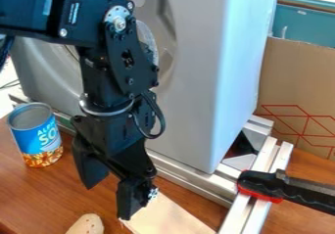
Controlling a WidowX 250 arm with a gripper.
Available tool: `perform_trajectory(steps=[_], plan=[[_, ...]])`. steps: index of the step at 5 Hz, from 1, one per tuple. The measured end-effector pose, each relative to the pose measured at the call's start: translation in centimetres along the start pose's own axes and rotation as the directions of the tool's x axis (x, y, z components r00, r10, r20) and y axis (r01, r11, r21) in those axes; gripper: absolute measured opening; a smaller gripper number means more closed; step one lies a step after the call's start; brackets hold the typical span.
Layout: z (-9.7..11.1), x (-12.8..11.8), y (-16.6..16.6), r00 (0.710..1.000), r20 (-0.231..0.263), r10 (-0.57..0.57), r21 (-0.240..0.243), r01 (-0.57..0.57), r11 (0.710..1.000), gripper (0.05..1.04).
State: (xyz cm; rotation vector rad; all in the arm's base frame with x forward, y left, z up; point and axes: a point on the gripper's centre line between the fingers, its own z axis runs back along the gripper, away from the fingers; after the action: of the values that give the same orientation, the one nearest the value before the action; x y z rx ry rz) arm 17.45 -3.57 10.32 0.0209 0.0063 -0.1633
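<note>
I have the pincer [107, 202] spread wide at lower left of the frame, with nothing between its fingers. One fingertip sits at the edge of a pale flat board [171, 216]; I can't tell whether they touch. A tan rounded piece [87, 224] lies near it at the bottom edge. My arm enters at upper left, bends, and points downward. On the brown worktop [33, 194], a blue can [38, 135] stands upright at left. Behind are a grey appliance [212, 71] by metal rails [256, 189], a black-and-red handle [262, 185] at right, and cardboard [298, 86].
</note>
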Motion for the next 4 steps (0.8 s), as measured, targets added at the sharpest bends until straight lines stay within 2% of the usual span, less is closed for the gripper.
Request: perform_trajectory(steps=[1,2,3,4], plan=[[-0.4,-0.2,0.0,1.000,-0.011,-0.007,-0.002,0.007,1.000,0.999],[-1.5,-0.6,1.7,1.000,-0.002,-0.001,-0.029,0.001,1.000,0.999],[-2.2,-0.3,2.5,1.000,-0.002,0.008,-0.013,-0.009,1.000,0.999],[-3.9,-0.9,4.4,0.999,-0.050,0.004,0.027,-0.002,1.000,0.999]])
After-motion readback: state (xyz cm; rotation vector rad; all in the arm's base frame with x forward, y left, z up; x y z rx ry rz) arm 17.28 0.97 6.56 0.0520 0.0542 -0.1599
